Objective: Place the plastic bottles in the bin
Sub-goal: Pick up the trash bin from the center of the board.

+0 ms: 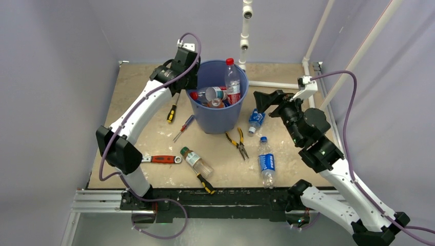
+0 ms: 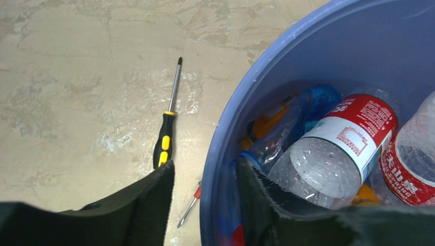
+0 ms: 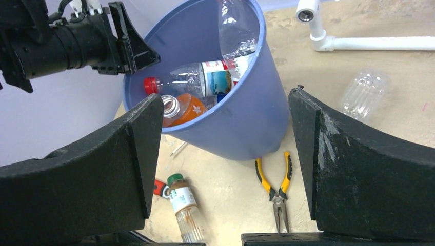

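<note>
Nearest the arm bases lies a clear plastic bottle with a blue cap and blue label [image 1: 265, 164], on its side on the beige table [image 1: 308, 164]. To its left is a clear bottle with a green cap and white label [image 1: 195, 161], also lying down. Both look empty, so probably light, thin-walled and apt to roll or buckle. A grip across the labelled midsection, square to the long axis, seems safest. Farther back, a small crumpled bottle with a white cap [image 1: 255, 122] lies just beside the bin's right side. It is likely soft and springy, so best pinched across its flattened body. The right gripper [image 3: 225, 102] hangs above it, its jaws spread wide and empty. Beyond stands the large round blue plastic bin [image 1: 205, 120], already holding several bottles. The left gripper [image 2: 205, 164] hangs at its left rim, half spread astride the wall and holding nothing.
</note>
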Robot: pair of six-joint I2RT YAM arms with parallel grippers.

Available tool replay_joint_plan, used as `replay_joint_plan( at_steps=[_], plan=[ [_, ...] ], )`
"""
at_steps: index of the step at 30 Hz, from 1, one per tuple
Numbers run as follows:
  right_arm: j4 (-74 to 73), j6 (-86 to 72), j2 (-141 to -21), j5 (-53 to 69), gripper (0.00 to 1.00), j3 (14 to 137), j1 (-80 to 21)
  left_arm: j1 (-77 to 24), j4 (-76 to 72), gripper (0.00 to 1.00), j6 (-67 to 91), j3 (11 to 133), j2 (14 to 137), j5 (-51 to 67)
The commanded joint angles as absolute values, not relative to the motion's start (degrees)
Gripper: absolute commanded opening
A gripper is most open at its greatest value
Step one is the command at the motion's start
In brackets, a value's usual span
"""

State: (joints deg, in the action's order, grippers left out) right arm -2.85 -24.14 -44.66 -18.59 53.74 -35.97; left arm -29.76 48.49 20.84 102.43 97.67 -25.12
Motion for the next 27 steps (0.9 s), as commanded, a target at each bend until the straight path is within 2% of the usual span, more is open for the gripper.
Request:
replay_joint_plan(
  at_steps=[1,4,6,10,19,27],
  plan=[
    [-3.7,-22.7,-43.2,-17.7,0.89,53.1,-36.0,-29.2,49.5,0.4,19.7,107.8,99.1,-20.5],
    [-4.0,-22.3,-42.8,-17.7,0.89,52.9,-36.0,-29.1,49.8,0.3,19.5,108.5,99.8,-19.8],
    [-4.2,-22.0,-42.6,-17.8,0.89,53.1,-36.0,-29.2,50.1,0.17,19.3,109.0,100.0,-19.4],
    [-4.2,-21.7,-42.5,-18.0,0.89,53.3,-36.0,-29.2,50.3,0.03,19.3,110.0,99.8,-18.2],
    [-4.1,-22.0,-43.0,-18.3,0.89,53.3,-36.0,-29.2,50.0,0.0,18.6,112.7,98.0,-19.3],
    [-4.4,-22.1,-42.6,-18.9,0.89,53.2,-36.0,-28.7,41.3,0.0,22.3,108.9,90.8,-20.6]
  ],
)
